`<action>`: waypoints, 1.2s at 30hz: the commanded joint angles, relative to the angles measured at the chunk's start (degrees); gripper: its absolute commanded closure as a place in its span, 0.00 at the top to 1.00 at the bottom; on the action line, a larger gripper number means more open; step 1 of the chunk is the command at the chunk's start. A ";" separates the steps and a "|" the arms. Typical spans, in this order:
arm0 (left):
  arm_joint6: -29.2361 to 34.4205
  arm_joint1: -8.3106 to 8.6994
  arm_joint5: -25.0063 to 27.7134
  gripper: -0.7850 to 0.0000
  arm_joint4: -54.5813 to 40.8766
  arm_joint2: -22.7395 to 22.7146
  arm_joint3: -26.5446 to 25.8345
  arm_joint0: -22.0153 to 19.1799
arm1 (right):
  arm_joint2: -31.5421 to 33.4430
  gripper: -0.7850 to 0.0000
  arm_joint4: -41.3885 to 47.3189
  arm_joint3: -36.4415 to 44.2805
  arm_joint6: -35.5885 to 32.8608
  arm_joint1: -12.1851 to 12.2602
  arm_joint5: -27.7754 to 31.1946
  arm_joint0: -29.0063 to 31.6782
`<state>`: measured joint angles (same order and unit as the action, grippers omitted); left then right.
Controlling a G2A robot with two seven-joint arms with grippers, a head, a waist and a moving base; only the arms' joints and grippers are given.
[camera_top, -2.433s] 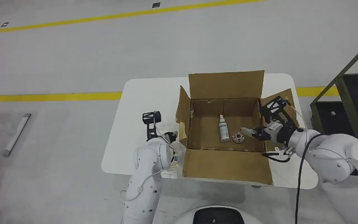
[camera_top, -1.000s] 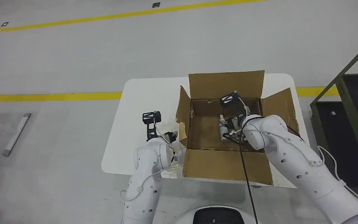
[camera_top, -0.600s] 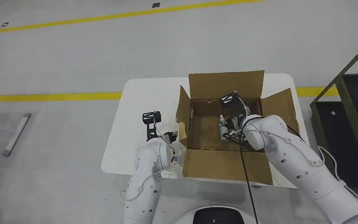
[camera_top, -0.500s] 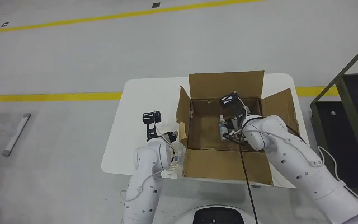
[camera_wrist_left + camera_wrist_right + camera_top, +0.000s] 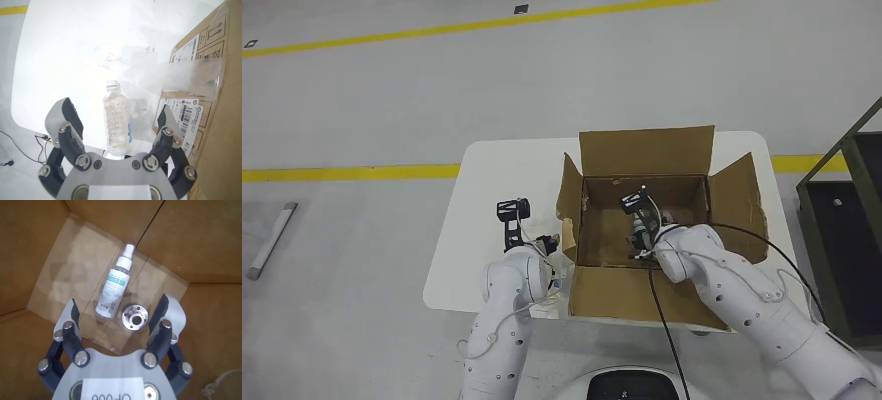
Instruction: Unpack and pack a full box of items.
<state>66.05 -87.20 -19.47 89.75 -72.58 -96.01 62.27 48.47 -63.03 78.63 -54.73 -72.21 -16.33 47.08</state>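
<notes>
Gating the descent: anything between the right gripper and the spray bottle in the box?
Nothing visible above the spray bottle; it lies flat on the floor of the box, under the right gripper, jaws open. A metal flange lies right beside its base, between the jaws, and may foul one jaw on closing.

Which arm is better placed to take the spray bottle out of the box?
Right. The right gripper, open, hangs inside the box above the spray bottle; the left gripper is outside, over a water bottle.
</notes>
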 commanded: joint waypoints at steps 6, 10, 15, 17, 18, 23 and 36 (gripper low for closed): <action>0.00 0.00 0.00 1.00 0.00 0.00 0.00 0.00 | -1.93 0.72 3.09 -7.53 1.50 -1.78 3.41 -3.01; 0.00 0.00 0.00 1.00 0.00 0.00 0.00 0.00 | -2.75 0.49 3.66 -9.84 1.97 -2.63 3.83 -3.94; 0.00 0.00 0.00 1.00 0.00 0.00 0.00 0.00 | -2.99 0.47 3.76 -12.28 2.58 -3.35 4.25 -4.81; 0.00 0.00 0.00 1.00 0.00 0.00 0.00 0.00 | -2.93 0.42 3.77 -12.85 2.56 -3.57 4.30 -5.05; 0.00 0.00 0.00 1.00 0.00 0.00 0.00 0.00 | -2.88 0.39 3.74 -13.10 2.63 -3.66 4.37 -5.15; 0.00 0.00 0.00 1.00 0.00 0.00 0.00 0.00 | -2.70 0.00 3.52 -14.04 2.68 -4.12 4.41 -5.44; 0.00 0.00 0.00 1.00 0.00 0.00 0.00 0.00 | 5.36 0.00 4.38 -2.20 3.10 -2.49 3.84 0.26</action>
<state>66.05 -87.20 -19.47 89.75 -72.58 -96.01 62.27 52.74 -58.40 74.66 -51.46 -75.02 -12.48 46.43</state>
